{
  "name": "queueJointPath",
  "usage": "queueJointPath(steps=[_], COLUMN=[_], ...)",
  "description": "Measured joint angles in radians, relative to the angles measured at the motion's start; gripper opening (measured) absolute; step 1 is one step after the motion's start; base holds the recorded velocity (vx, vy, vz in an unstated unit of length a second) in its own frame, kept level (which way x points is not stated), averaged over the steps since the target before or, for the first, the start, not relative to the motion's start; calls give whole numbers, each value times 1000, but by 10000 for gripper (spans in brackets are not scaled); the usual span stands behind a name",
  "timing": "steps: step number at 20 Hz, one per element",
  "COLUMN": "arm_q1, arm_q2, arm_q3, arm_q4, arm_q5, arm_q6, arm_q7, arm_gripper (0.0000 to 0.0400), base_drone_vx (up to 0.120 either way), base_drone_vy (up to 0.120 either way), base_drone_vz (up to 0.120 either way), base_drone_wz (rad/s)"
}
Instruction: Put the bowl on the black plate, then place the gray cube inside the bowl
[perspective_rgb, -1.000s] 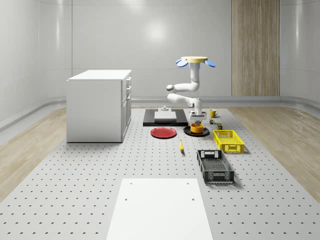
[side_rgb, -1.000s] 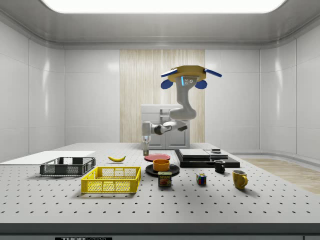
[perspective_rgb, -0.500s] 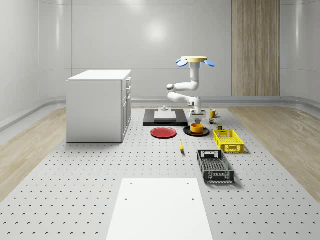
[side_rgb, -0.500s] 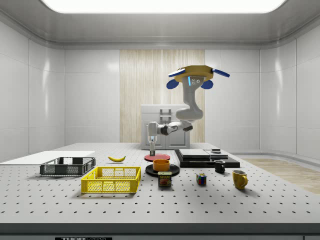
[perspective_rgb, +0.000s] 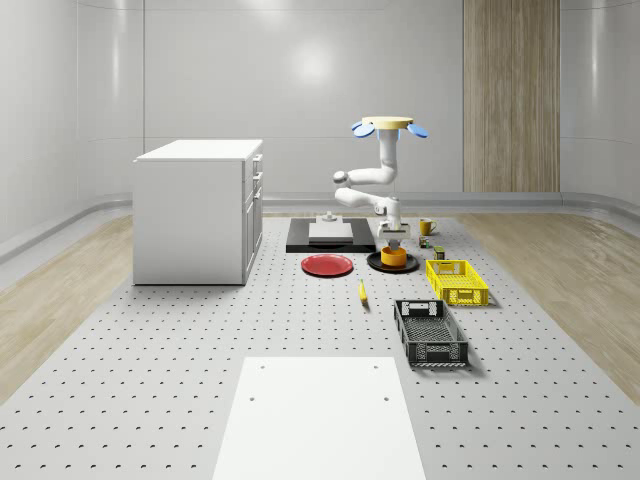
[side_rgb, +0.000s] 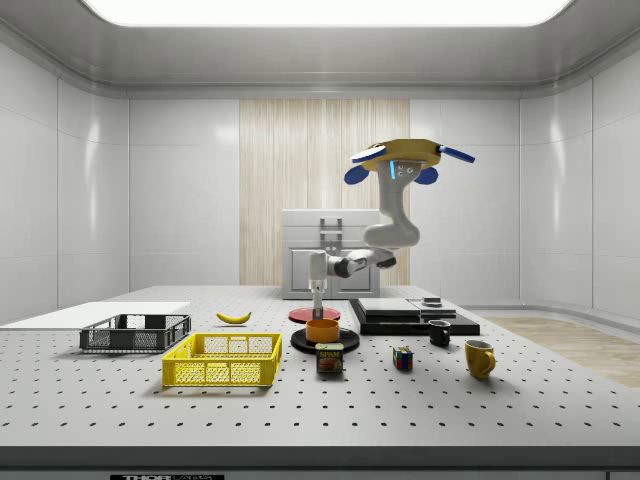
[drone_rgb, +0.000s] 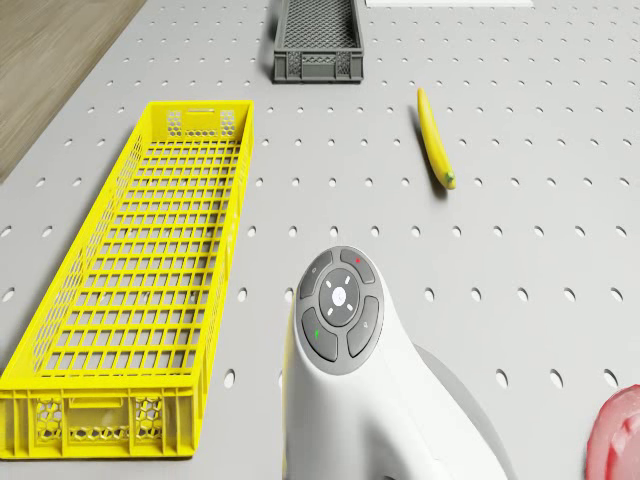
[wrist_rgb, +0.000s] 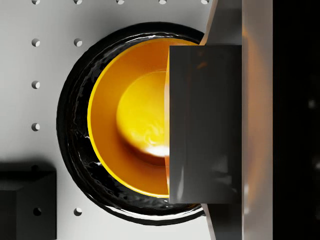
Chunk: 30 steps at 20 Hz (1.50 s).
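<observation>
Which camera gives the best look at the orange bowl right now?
The wrist view: it looks straight down into the orange bowl sitting on the black plate. The whole-scene and side views show it small, from the side; the gray cube partly covers it.

Room: my work area, pale grey panelled walls (perspective_rgb: 300, 80) | wood-slat panel (perspective_rgb: 510, 95) in far wall | floor: wood planks (perspective_rgb: 60, 290) around grey perforated platform (perspective_rgb: 180, 350) | furniture: white drawer cabinet (perspective_rgb: 198, 210) on the platform, whole-scene view's left | white sheet (perspective_rgb: 320, 415) near front | light: ceiling panel (side_rgb: 325, 10) overhead
</observation>
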<state>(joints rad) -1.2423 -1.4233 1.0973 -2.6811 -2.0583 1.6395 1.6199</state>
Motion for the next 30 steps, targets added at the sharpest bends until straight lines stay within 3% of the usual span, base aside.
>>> queueJointPath(steps=[4,10,23,26,30], arm_q1=[0,-1,-21,-22,-15], arm_q2=[-1,-1,14,17,16], arm_q3=[0,0,-86,-94,-74], arm_q4=[0,0,54,59,44], arm_q5=[0,0,-79,-87,-70], arm_q6=[1,2,49,52,37], arm_q7=[0,1,-4,-6,-6], arm_gripper=[250,250,250,329,374], base_drone_vx=[-30,0,0,0,0], base_drone_vy=[0,0,0,0,0], base_drone_vz=[-10,-113,0,0,0], base_drone_wz=[0,0,0,0,0])
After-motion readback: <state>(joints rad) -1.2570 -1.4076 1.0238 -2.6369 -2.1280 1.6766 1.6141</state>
